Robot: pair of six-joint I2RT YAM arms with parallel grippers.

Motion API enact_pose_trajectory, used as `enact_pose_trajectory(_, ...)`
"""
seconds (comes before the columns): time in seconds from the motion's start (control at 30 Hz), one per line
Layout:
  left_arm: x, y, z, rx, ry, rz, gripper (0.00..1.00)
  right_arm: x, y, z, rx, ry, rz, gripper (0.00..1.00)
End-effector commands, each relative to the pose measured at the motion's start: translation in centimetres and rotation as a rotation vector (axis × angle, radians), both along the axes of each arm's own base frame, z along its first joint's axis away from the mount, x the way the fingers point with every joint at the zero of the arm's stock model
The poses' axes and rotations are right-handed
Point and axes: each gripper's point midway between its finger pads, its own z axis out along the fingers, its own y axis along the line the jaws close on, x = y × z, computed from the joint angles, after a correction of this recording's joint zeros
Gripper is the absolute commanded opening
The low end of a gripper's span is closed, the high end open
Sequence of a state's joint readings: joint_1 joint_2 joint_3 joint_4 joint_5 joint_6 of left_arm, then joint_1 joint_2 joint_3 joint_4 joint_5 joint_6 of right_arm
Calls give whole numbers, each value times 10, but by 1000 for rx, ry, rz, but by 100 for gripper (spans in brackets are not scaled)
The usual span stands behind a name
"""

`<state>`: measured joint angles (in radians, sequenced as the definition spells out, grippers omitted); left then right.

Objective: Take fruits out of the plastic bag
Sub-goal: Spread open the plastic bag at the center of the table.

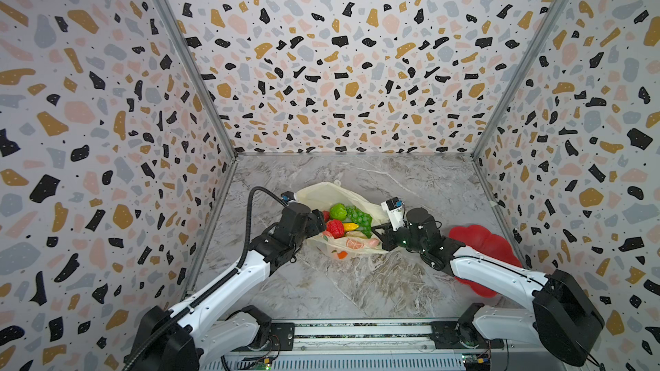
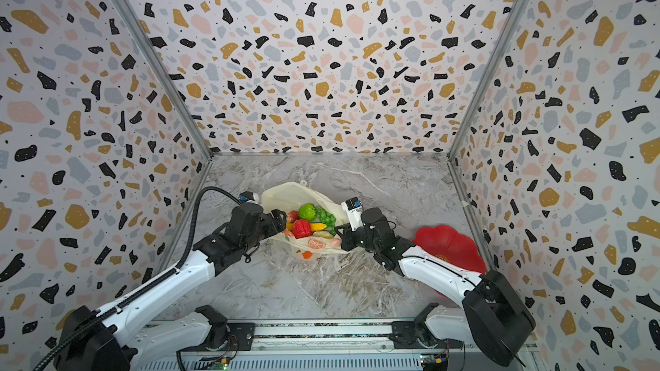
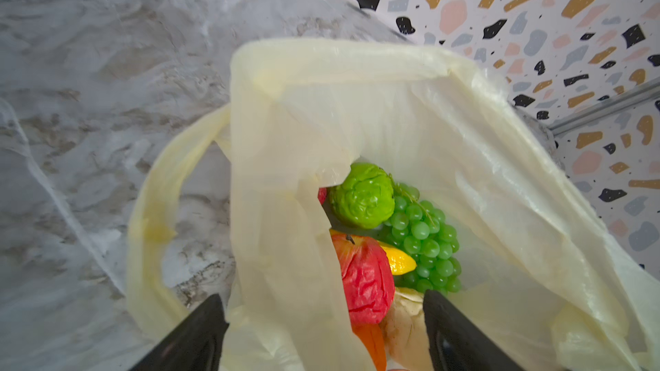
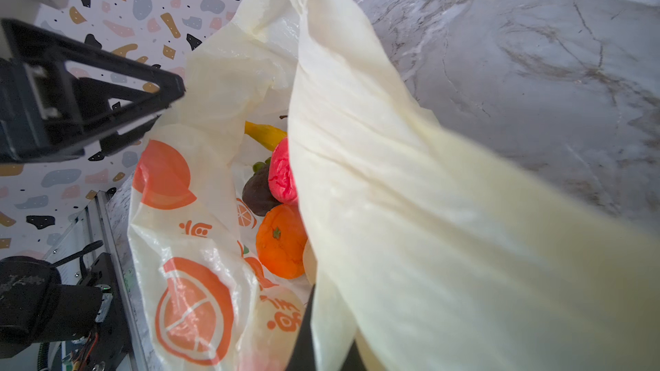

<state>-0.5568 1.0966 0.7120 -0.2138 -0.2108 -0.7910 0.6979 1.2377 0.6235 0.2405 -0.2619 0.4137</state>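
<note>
1. Left of centre: gaping wide at left end effector, holding nothing; could pinch loose film, not red apple.
2. Centre: fruits heaped inside plastic bag on tabletop.
3. Right: pinched shut at right end effector on its rim; could slip, collapsing mouth.

Setting: a robot test cell in a lab, not a lived-in room. Terrazzo-print panels box in the marble-look tabletop at 9, 12 and 3 o'clock, joined by bare metal corner posts. At 6 o'clock a mounting rail carries the left arm and the right arm. Exposed circuit boards and loose wiring sit by the bases.
</note>
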Motion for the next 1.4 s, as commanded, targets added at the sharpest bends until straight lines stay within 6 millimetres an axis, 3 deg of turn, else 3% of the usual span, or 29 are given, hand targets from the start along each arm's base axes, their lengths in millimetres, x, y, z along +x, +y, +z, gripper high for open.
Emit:
enact_pose_trajectory(0.0, -1, -4, -14, -19, 5, -2, 72, 0, 2, 28, 82, -48, 7, 0)
enact_pose_trajectory(0.2, -24, 7, -47, -17, 7, -30, 25, 12, -25, 40, 257, 23, 20, 0)
enact_pose_trajectory(0.33, -42, 29, -66, -63, -30, 16, 5, 31, -49, 28, 318, 85, -18, 0)
enact_pose_trajectory(0.4, -47, 38, -71, -100, -56, 41, 0, 40, -63, 17, 366, 136, -41, 0)
enact_pose_trajectory(0.57, -48, 53, -73, -133, -98, 86, 0, 51, -82, -3, 438, 230, -73, 0)
enact_pose_trajectory(0.73, -40, 37, -62, -90, -94, -23, 0, 51, -79, 1, 404, 210, -70, 0)
enact_pose_trajectory(0.8, -37, 36, -56, -50, -88, -46, 13, 52, -79, 2, 392, 210, -74, 0)
enact_pose_trajectory(0.9, -35, 51, -43, 75, -67, -2, 47, 53, -76, -3, 318, 205, -91, 0)
enact_pose_trajectory(1.0, -34, 51, -14, 204, -93, -1, 65, 50, -70, -8, 247, 191, -97, 0)
enact_pose_trajectory(1.13, -36, 34, 8, 358, -93, -58, 73, 46, -66, -10, 221, 188, -92, 0)
enact_pose_trajectory(1.37, -20, -10, -3, 538, -60, -193, 79, 45, -61, -6, 206, 176, -78, 0)
